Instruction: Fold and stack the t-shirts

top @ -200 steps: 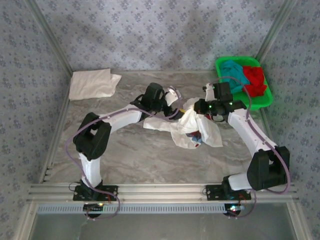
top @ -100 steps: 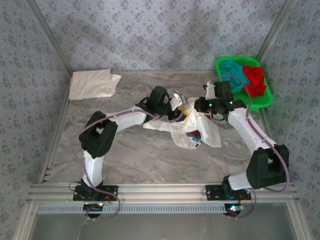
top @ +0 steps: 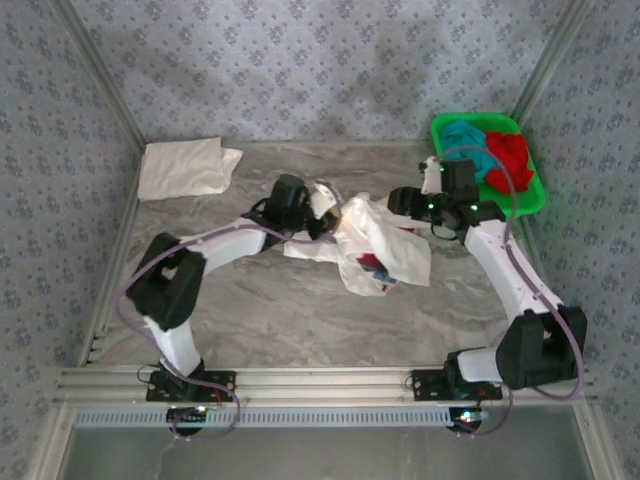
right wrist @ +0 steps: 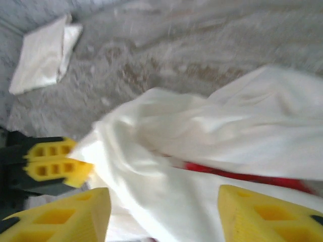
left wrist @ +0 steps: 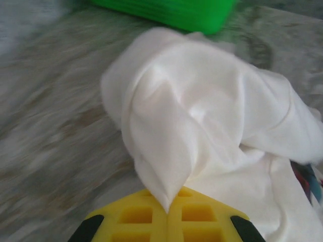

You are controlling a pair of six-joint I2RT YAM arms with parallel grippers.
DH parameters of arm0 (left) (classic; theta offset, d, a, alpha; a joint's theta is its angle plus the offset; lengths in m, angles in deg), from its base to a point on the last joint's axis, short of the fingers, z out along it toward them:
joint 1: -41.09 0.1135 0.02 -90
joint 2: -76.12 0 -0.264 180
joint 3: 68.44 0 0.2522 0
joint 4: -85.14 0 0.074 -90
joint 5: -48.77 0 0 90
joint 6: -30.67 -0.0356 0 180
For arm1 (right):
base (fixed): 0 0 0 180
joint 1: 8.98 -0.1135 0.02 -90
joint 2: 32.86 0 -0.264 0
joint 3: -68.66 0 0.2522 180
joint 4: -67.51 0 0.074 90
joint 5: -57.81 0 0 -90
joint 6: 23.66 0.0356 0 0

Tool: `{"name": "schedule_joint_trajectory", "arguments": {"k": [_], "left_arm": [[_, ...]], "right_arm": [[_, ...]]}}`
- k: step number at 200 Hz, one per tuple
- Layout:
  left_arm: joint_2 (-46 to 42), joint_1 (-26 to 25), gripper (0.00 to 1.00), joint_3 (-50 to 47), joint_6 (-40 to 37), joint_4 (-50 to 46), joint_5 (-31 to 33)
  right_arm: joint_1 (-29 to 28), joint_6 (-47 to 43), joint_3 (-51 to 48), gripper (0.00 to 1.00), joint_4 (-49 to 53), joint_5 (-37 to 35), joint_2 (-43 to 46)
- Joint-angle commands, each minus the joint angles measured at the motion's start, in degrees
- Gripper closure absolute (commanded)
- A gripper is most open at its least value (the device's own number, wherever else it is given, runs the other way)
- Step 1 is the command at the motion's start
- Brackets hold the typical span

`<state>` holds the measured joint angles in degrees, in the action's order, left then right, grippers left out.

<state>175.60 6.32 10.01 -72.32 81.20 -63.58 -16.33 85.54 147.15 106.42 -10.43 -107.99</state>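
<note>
A white t-shirt with a red-and-blue print (top: 378, 252) lies crumpled at mid-table. My left gripper (top: 333, 213) is shut on a peak of its upper left edge; in the left wrist view the yellow jaws (left wrist: 168, 204) pinch that white cloth (left wrist: 202, 116). Just right of the shirt's top, my right gripper (top: 396, 203) stands open. Its yellow fingers (right wrist: 65, 217) are wide apart over the shirt (right wrist: 202, 151), gripping nothing. Another white t-shirt (top: 185, 166) lies folded at the back left. A teal one (top: 464, 141) and a red one (top: 510, 160) sit in the basket.
The green plastic basket (top: 524, 203) stands at the back right, close to my right arm, and its wall (left wrist: 166, 10) shows past the shirt. Patterned walls close in the table on three sides. Bare marble lies in front of the shirt.
My left gripper has shut on the printed shirt's edge and drawn it leftward. My right gripper has opened and let the cloth go.
</note>
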Motion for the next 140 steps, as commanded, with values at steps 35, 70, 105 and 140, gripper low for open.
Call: {"name": "schedule_joint_trajectory", "arguments": {"k": [35, 70, 105, 140], "left_arm": [[-20.3, 5.3, 1.0, -11.7, -1.0, -4.5, 15.5], [-20.6, 6.4, 0.57, -13.6, 1.0, -7.9, 22.6], [-25.3, 6.2, 0.16, -15.2, 4.0, -8.1, 26.4], [-32.3, -1.4, 0.17, -13.3, 1.6, -16.3, 27.7]], "right_arm": [[7.3, 6.7, -3.0, 0.38, -3.2, 2.3, -6.1], [4.4, 8.7, -2.4, 0.39, -6.7, 5.4, -14.5], [3.2, 9.3, -3.5, 0.39, -8.3, 4.8, -15.3], [3.2, 8.0, -3.6, 0.38, -6.7, 4.3, -16.0]]}}
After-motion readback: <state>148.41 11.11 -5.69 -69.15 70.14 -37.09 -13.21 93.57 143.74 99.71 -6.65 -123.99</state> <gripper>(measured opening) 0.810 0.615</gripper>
